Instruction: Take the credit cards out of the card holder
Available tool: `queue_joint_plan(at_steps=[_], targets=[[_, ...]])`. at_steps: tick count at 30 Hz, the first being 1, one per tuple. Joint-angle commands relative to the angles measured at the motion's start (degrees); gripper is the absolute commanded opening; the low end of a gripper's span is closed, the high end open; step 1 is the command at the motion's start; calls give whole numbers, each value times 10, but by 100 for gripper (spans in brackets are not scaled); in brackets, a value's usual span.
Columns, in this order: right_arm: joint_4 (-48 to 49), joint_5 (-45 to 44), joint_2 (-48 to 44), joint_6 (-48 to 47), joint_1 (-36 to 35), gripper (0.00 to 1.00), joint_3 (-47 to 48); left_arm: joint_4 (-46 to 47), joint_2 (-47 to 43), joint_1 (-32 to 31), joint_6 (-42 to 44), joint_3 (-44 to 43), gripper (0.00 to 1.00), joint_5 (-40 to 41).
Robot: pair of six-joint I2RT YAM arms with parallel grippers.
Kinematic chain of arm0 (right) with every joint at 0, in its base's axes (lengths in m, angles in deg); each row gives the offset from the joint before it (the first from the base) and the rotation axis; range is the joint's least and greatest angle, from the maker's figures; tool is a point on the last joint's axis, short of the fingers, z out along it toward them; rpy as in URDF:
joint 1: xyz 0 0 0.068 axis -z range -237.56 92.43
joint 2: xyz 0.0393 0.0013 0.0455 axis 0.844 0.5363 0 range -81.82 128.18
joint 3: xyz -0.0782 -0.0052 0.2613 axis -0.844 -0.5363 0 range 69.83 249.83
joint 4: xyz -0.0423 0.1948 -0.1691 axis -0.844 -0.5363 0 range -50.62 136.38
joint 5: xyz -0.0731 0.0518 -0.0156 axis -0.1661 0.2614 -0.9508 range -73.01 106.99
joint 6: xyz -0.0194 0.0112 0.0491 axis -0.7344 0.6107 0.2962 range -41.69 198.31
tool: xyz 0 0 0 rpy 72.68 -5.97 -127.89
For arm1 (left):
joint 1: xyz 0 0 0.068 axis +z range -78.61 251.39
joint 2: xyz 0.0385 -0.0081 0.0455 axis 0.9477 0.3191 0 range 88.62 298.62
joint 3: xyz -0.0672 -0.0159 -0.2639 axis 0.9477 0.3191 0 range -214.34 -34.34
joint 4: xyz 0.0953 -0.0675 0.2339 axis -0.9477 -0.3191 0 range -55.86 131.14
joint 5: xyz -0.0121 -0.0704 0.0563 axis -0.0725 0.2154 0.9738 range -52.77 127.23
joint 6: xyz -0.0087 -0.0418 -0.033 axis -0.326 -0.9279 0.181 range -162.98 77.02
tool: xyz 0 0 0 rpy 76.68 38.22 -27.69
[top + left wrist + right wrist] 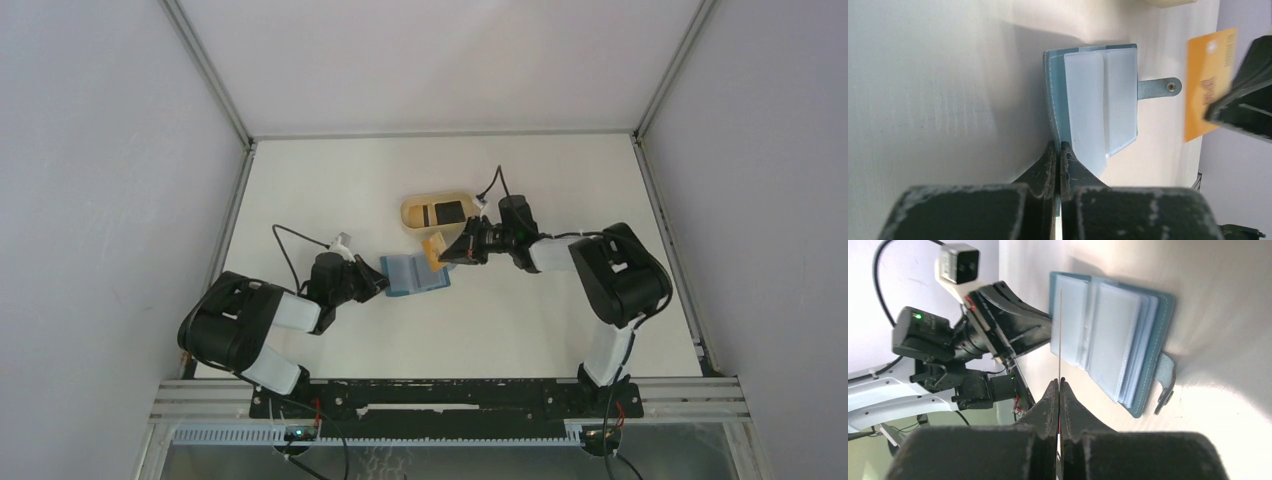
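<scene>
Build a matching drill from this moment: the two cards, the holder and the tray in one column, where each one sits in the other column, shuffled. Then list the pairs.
Things
1. orange card
2. black card
3. card holder
4. tan tray

Places
A. lying open on the table, one edge pinched in the left gripper
B. farther from the arm bases than the holder
C. clamped in the right gripper, out of the holder
D. flat inside the tray

Pairs: 1-C, 2-D, 3-A, 4-B
</scene>
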Motion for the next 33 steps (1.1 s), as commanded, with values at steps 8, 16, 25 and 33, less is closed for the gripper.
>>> queue_joint_plan(at_steps=[8, 16, 25, 33], targets=[[-61, -105, -88, -29, 14, 0, 63, -106, 19, -8, 23, 9, 0, 31], [-90, -142, -24, -11, 12, 0, 166, -105, 19, -7, 23, 10, 0, 32], [-110, -167, 32, -9, -1, 0, 239, -105, 18, -7, 24, 11, 0, 35], [-102, -184, 74, 1, -16, 0, 265, -105, 23, -7, 26, 10, 0, 36]])
